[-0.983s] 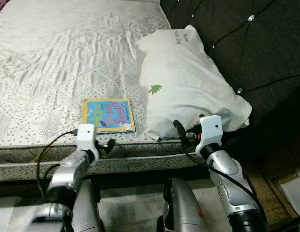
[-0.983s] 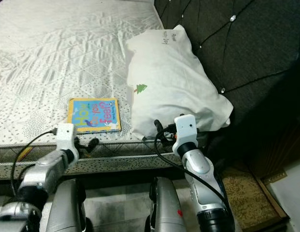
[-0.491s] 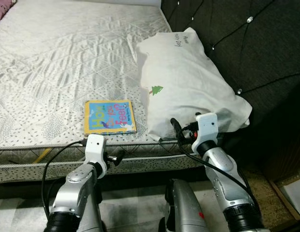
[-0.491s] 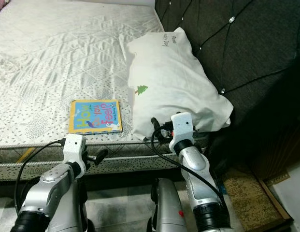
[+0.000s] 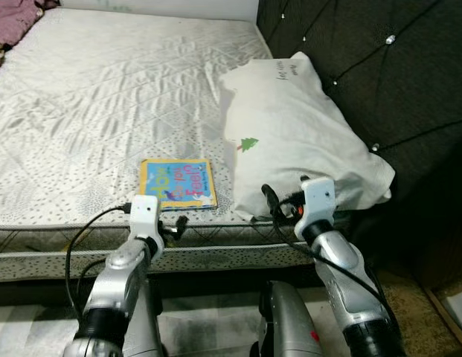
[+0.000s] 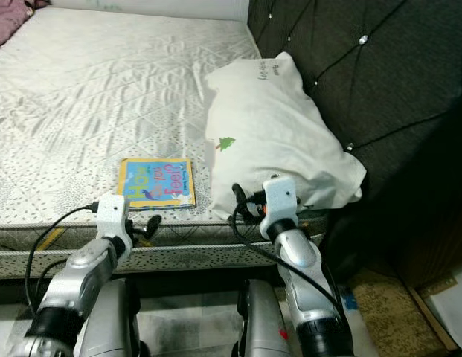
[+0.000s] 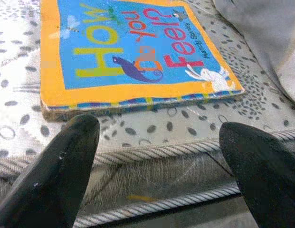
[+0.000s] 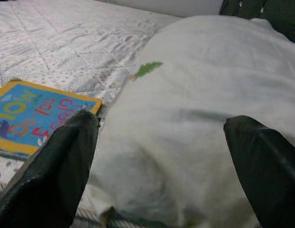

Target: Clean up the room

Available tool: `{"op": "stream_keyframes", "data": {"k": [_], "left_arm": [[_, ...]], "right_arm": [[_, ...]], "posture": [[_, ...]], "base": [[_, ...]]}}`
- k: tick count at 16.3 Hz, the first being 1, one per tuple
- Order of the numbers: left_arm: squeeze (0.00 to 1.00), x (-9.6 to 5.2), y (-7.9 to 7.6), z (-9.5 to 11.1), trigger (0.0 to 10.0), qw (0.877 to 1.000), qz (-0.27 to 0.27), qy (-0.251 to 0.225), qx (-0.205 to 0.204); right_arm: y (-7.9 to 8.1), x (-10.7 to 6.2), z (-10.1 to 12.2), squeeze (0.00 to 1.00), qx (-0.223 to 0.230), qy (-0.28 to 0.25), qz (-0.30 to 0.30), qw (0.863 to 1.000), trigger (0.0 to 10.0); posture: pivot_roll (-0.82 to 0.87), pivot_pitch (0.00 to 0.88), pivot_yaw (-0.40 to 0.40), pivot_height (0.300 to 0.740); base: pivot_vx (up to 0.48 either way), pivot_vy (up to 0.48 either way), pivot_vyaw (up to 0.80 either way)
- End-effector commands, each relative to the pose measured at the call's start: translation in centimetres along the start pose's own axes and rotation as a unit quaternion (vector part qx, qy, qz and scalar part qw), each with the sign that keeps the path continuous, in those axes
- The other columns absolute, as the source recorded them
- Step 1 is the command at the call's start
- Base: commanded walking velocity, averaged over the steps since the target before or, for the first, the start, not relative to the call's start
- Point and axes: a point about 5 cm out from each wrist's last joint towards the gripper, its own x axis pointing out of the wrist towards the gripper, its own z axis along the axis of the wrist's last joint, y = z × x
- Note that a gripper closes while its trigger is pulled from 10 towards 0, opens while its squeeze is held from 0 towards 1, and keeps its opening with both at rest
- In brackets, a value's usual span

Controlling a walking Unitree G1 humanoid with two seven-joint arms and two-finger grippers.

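Left hand (image 7: 157,166): open, its two black fingers (image 7: 57,175) spread wide with nothing between them; it hovers at the near edge of the bed, just short of the book.
Right hand (image 8: 161,171): open as well, fingers (image 8: 52,171) far apart and empty; it hovers at the near end of the pillow, at the bed's front edge.
Writing: the book (image 5: 178,184) has the cover title "How Do You Feel?", with "How" in yellow, "Do You" in pink and red, "Feel?" in red; a small dark line of author's name runs along one side, too small to read with confidence. The pillow carries a short dark handwritten word near its far end, not legible.
Book look: thin, square, blue cover inside an orange-yellow border, with a purple lizard-like creature, a white rabbit and a small dragonfly drawn on it; striped spine edge facing the left hand.
Book place: flat on the bed (image 5: 104,97) near its front edge, at about 12 o'clock from the left hand and close to it; at about 10 o'clock from the right hand; just beside the pillow, at its 9 o'clock.
Pillow (image 5: 297,141): white, plump, with a small green tree mark; it lies along the bed's right side against the headboard (image 5: 379,67).
Headboard: dark, tufted, with shiny studs.
Bed: pale quilted mattress, speckled edge with rope piping.
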Motion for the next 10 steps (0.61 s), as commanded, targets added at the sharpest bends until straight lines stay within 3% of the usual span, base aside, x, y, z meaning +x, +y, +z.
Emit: {"op": "stream_keyframes", "data": {"k": [1, 5, 6, 10], "left_arm": [[0.0, 0.5, -0.1, 0.0, 10.0, 1.0, 0.0, 0.003, 0.005], [0.0, 1.7, -0.1, 0.7, 10.0, 1.0, 0.005, 0.001, 0.0], [0.0, 2.0, 0.0, 0.9, 10.0, 1.0, 0.008, 0.001, -0.004], [0.0, 2.5, 0.2, 1.0, 10.0, 1.0, 0.014, 0.004, -0.013]], "right_arm": [[-0.6, -0.5, 0.4, 0.0, -0.004, -0.004, -0.011, 1.0, 10.0], [-1.8, -3.4, 0.3, 0.0, -0.012, 0.015, -0.012, 1.0, 10.0], [-2.1, -4.7, 0.2, 0.0, -0.015, 0.026, -0.01, 1.0, 10.0], [-1.8, -7.2, 0.4, 0.0, -0.014, 0.05, 0.008, 0.999, 10.0]], "posture": [[-0.07, 0.09, -0.085, 0.532], [-0.11, 0.134, -0.093, 0.532], [-0.13, 0.151, -0.092, 0.532], [-0.15, 0.167, -0.093, 0.532]], "base": [[0.0, 0.0, 0.0], [0.0, 0.0, 0.0], [0.0, 0.0, 0.0], [0.0, 0.0, 0.0]]}}
